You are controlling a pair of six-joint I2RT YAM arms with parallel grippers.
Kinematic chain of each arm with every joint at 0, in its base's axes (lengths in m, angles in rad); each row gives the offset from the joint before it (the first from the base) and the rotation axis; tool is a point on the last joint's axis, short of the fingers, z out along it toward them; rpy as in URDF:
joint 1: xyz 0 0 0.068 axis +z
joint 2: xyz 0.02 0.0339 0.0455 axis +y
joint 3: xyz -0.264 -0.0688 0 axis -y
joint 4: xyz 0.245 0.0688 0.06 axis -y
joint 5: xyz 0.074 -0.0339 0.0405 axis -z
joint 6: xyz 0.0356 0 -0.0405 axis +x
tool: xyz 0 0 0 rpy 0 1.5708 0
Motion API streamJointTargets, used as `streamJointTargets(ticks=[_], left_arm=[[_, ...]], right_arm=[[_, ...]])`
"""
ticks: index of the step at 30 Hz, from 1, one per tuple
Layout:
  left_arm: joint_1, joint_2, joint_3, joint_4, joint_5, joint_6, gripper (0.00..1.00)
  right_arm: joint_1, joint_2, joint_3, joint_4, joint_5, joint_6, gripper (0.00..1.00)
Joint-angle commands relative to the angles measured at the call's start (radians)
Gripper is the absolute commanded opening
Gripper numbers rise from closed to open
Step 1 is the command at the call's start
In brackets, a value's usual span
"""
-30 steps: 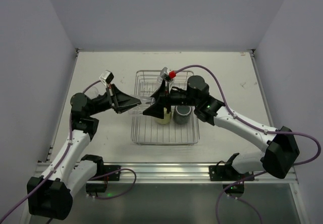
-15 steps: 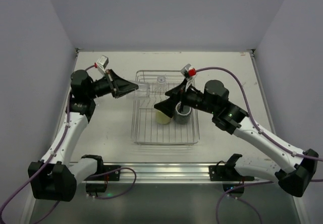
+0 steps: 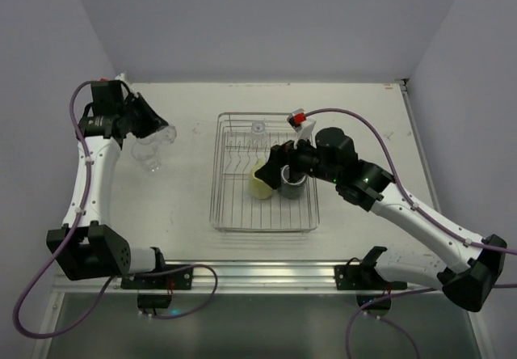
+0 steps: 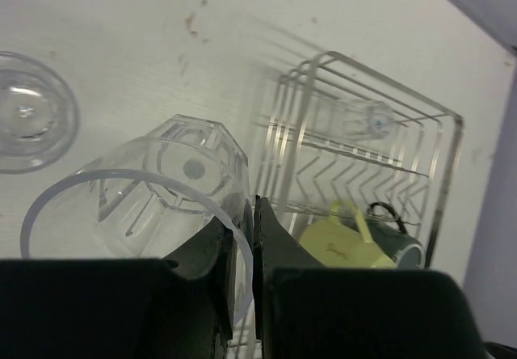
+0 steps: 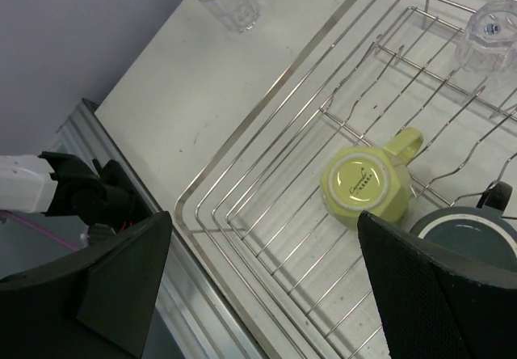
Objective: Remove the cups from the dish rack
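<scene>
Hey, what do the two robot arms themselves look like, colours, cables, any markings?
The left arm and right arm match: white link shells, black joints and black base blocks. A purple cable runs along each. The jaws are black and wedge-shaped. A red cap sits on the right wrist.

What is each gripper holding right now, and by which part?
The left gripper pinches a clear faceted tumbler by its rim, one finger inside, one outside. The right gripper hangs open over the silver wire dish rack, holding nothing.

Three cups [image 3: 261, 183] stand in the dish rack [image 3: 242, 210], two tumblers [image 3: 147, 155] left of it.
</scene>
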Motion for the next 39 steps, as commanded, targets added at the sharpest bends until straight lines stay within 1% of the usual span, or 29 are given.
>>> streamJointTargets(ticks=[1,4,8,10,14,22,31,39], left_arm=[[0.010,0.035,0.082,-0.118,-0.253,0.119,0.00],[0.010,0.070,0.104,-0.122,-0.328,0.130,0.00],[0.010,0.133,0.144,-0.126,-0.376,0.138,0.00],[0.011,0.164,0.176,-0.129,-0.429,0.144,0.00],[0.011,0.251,0.233,-0.161,-0.471,0.153,0.00],[0.010,0.325,0.247,-0.159,-0.543,0.173,0.00],[0.010,0.345,0.233,-0.142,-0.540,0.184,0.00],[0.010,0.344,0.176,-0.112,-0.523,0.194,0.00]], right_arm=[[0.003,0.037,0.072,-0.043,0.026,-0.040,0.99],[0.004,0.080,0.086,-0.040,0.014,-0.063,0.99],[0.004,0.120,0.101,-0.043,0.000,-0.087,0.99],[0.004,0.128,0.098,-0.038,0.000,-0.095,0.99],[0.004,0.131,0.091,-0.031,0.012,-0.120,0.99],[0.004,0.131,0.087,-0.030,0.044,-0.143,0.99],[0.003,0.145,0.092,-0.018,0.041,-0.140,0.99],[0.002,0.155,0.097,-0.012,0.027,-0.132,0.99]])
